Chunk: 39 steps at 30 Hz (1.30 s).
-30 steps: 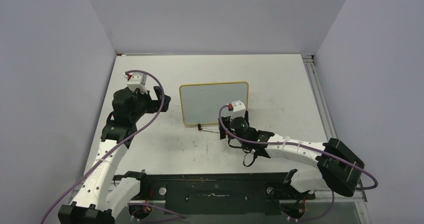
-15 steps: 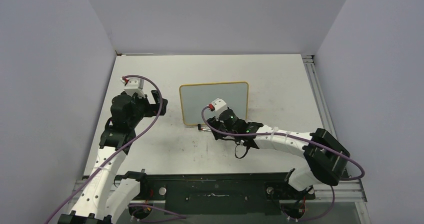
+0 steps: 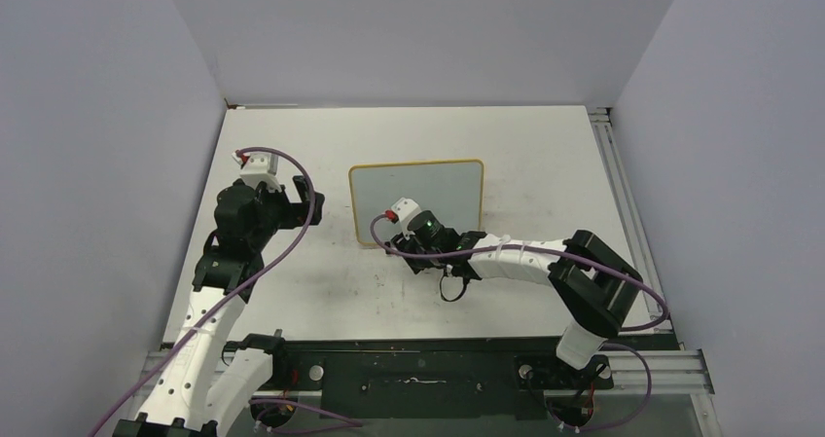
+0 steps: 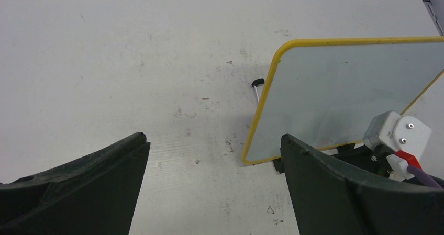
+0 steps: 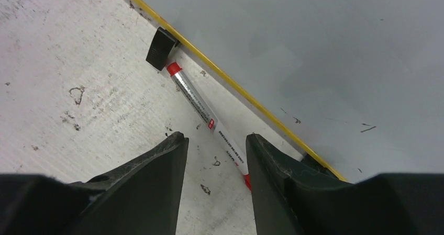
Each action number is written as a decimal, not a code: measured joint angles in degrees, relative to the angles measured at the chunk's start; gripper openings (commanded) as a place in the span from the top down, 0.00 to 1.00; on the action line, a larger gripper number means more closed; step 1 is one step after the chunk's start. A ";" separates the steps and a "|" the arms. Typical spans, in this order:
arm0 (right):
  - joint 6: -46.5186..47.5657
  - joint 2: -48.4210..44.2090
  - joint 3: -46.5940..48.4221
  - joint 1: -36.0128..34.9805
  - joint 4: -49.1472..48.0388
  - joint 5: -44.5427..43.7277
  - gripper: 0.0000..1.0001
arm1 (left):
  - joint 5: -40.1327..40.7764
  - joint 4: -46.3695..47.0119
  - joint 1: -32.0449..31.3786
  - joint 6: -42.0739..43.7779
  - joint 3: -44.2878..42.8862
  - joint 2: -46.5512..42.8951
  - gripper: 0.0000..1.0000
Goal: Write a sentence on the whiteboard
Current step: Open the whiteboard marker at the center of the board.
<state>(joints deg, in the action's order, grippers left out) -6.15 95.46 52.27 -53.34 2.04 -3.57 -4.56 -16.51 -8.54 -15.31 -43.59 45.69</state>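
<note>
Looking down on a whiteboard (image 3: 433, 186) sitting mid-table, yellow frame all round, long edges running left to right. Showing a pale grey face, with a few small dark flecks close to the near edge in the right wrist view. Resting on a white table (image 3: 545, 155), scuffed and speckled around the board's near-left corner.

Holding the left gripper (image 4: 212, 151) above bare table just left of the board, apart from it. Spreading its jaws wide and gripping nothing. Catching, in the left wrist view, a small black foot on a thin metal leg (image 4: 256, 88) poking out by the board's left edge.

Holding the right gripper (image 5: 214, 141) low at the board's near edge, towards the left corner. Straddling a marker (image 5: 201, 112) there, jaws standing partly apart, one finger either side, not clamped on it. Possibly brushing the marker's right end with one finger (image 5: 277, 167); hard to tell from this angle.

Finding the marker lying on the table just beside the frame, running slantwise along it. Showing a silver-white body with small print and red at both ends. Pointing its left end at another black foot (image 5: 159, 47) tucked under the frame, just beside it.
</note>
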 measured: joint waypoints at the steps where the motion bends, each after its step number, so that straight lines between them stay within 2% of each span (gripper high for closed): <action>1: 0.15 0.39 0.00 0.00 0.02 0.00 0.55 | 0.00 0.02 0.00 0.00 0.00 0.02 0.04; 12: 1.27 3.69 -0.02 0.00 -1.46 0.02 0.61 | -0.72 0.02 1.22 -0.04 0.02 0.15 0.04; 30: -0.44 3.69 -2.32 -0.22 -4.15 1.01 0.68 | -2.62 0.07 1.62 -0.13 0.17 0.17 0.04; 39: -3.48 3.21 -2.91 -5.40 -3.93 -0.83 0.72 | -3.21 0.07 1.62 -0.44 0.28 0.17 0.04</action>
<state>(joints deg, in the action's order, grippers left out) -9.63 98.67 49.36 -58.74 -1.89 -4.40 -7.77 -16.45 -6.92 -15.75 -43.31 45.87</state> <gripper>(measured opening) 0.299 0.962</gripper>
